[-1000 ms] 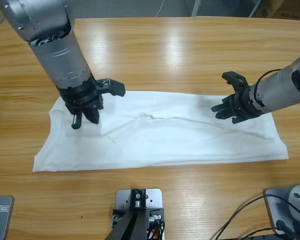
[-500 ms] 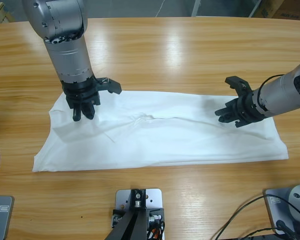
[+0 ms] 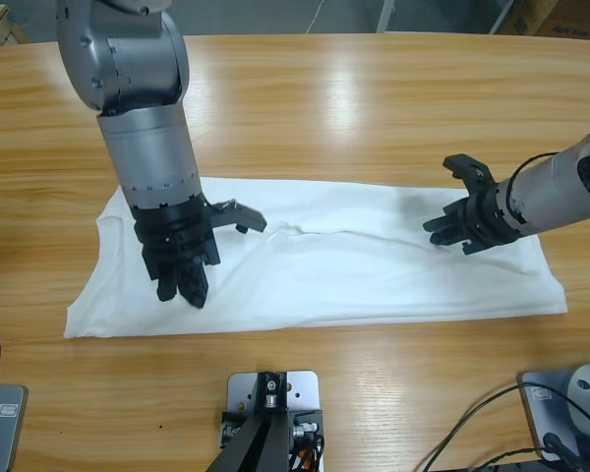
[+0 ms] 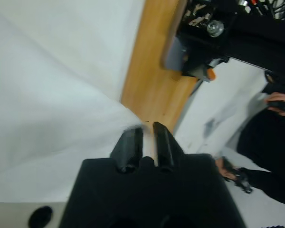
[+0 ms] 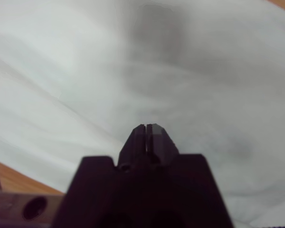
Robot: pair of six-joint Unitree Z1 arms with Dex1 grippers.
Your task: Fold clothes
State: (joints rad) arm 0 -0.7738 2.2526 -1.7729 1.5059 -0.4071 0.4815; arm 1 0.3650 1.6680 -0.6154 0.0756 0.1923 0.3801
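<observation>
The white T-shirt [image 3: 315, 265] is lying spread flat in a long strip across the middle of the wooden table [image 3: 354, 108], running from the nine o'clock side to the three o'clock side, with a shallow crease rising near its middle and its near hem lying well back from the table's front edge. The left arm [image 3: 138, 108] is coming down steeply from the eleven o'clock corner, its silver forearm standing almost upright over the cloth, and the left gripper [image 3: 189, 288] is pointing toward six o'clock above the shirt's left part; in the left wrist view [image 4: 146, 142] its black jaws are lying nearly together with only a thin slit between them, nothing caught there, white fabric to one side and the table edge beyond. A person's dark sleeve [image 4: 270, 137] is showing at that view's three o'clock edge. The right arm [image 3: 560, 187] is reaching in low from the three o'clock edge, and the right gripper [image 3: 441, 229] is hanging over the shirt's right part, aimed toward nine o'clock; in its wrist view [image 5: 148, 133] the jaws are pressed closed, empty, with wrinkled white cloth filling the background.
</observation>
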